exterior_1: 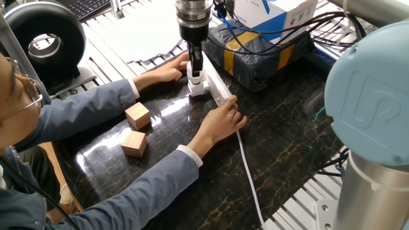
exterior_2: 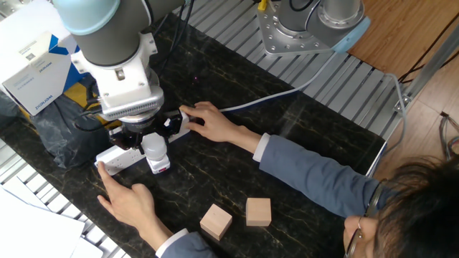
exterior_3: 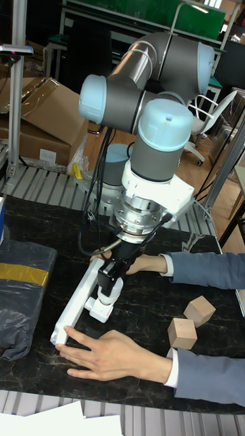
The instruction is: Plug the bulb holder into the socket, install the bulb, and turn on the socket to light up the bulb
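Bulb [exterior_2: 155, 146] stands upright in the bulb holder [exterior_2: 161, 167], which sits against the socket [exterior_2: 120, 157] on the dark marbled surface [exterior_2: 301, 143]. In the tall fixed view the holder [exterior_3: 99, 310] projects from the long side of the socket [exterior_3: 76, 305] at about its mid-length, with the bulb [exterior_3: 107, 288] rising from it.

The robot's hand [exterior_2: 147, 136] comes down from directly above, its dark fingers [exterior_3: 109, 272] clenched on the bulb from both sides. In one fixed view the hand [exterior_1: 196, 64] covers most of the bulb; only the holder [exterior_1: 197, 88] shows below it.

Surroundings, clock directions as read in the other fixed view:
- A person's palm [exterior_2: 130, 201] lies flat on the surface at 6 o'clock of the holder, near the free end of the socket.
- The person's other palm [exterior_2: 210, 122] rests on the socket's cable end at 2 o'clock, just beside the robot's hand (the closest obstruction).
- Two wooden blocks [exterior_2: 237, 216] sit at 5 o'clock, well apart from the socket.
- A dark wrapped box with yellow tape [exterior_1: 255, 48] lies beyond the socket, carrying a blue and white carton [exterior_1: 275, 11].
- The white cable [exterior_1: 248, 176] runs from the socket across the surface toward its far edge.
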`<state>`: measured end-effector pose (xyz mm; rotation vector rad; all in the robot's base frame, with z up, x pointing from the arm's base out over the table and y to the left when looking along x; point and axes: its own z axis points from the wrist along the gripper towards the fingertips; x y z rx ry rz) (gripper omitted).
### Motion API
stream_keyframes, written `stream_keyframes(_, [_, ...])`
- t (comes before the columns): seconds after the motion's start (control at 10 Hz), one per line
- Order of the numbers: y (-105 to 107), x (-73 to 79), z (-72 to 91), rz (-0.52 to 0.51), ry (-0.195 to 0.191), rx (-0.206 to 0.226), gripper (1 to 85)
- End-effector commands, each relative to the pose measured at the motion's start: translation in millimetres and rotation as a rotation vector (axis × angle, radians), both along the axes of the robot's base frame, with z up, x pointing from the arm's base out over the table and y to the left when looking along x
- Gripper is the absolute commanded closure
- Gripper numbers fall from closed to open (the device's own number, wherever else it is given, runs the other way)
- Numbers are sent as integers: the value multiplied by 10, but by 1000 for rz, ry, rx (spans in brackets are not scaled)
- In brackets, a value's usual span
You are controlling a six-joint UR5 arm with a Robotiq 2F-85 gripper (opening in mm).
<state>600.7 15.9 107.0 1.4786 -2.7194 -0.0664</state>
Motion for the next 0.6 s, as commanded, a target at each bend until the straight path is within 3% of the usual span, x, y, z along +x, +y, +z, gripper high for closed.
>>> stream_keyframes(0.0, [60, -16, -6, -106, 23, 17, 613])
stream_keyframes(0.5, [67, -7, 28, -248, 34, -7, 627])
